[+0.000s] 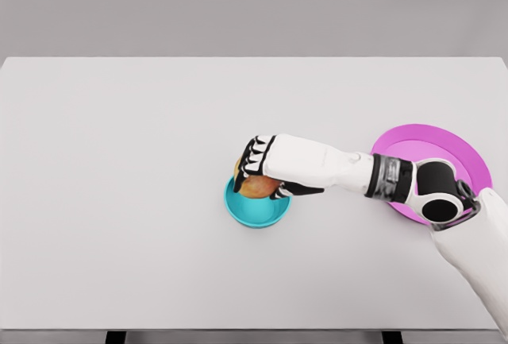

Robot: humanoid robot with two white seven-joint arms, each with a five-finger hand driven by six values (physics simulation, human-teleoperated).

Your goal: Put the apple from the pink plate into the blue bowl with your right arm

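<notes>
The right hand reaches in from the right edge of the table, its white forearm crossing over the near-left part of the pink plate, which sits close to that right edge and carries nothing that I can see. The fingers are curled down around the apple, holding it from above, with the thumb tucked along the near side.

The apple is directly over the blue bowl, which stands a little right of the table's middle. The fruit looks to be within the bowl's rim, at or just above rim height; whether it already touches the bottom I cannot tell, because the hand covers the far half of the bowl.

So the relation that matters is simply vertical: hand on top, apple beneath it, bowl beneath that, all stacked in one line. I judge the carry to be essentially finished, and what remains is to spread the fingers and lift clear without dragging the bowl's rim. The left arm is nowhere in sight.
</notes>
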